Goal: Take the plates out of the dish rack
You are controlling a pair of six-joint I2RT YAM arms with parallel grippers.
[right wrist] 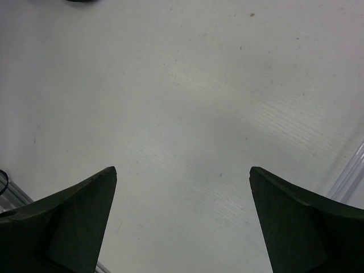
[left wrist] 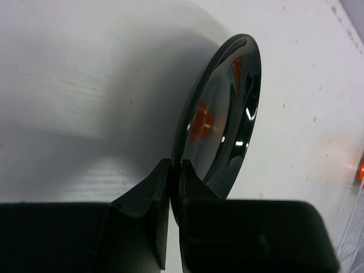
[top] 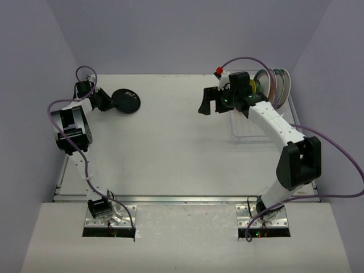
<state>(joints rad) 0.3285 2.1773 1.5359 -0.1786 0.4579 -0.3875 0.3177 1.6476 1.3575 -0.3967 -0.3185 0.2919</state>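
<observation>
Left hand (left wrist: 175, 166) clamped on rim of black plate (left wrist: 224, 114), far left of bench (top: 170, 142). Right hand (top: 211, 106) open, empty, just left of rack (top: 250, 135).

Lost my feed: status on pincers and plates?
Left pincer shut on black plate rim. Right pincer open, empty, beside dish rack. Other plates upright in rack. Nothing blocking.

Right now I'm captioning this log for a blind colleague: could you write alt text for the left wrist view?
The left gripper is shut on the rim of a glossy black plate, seen nearly edge-on over the white table. Orange reflections show on the plate's face.
</observation>
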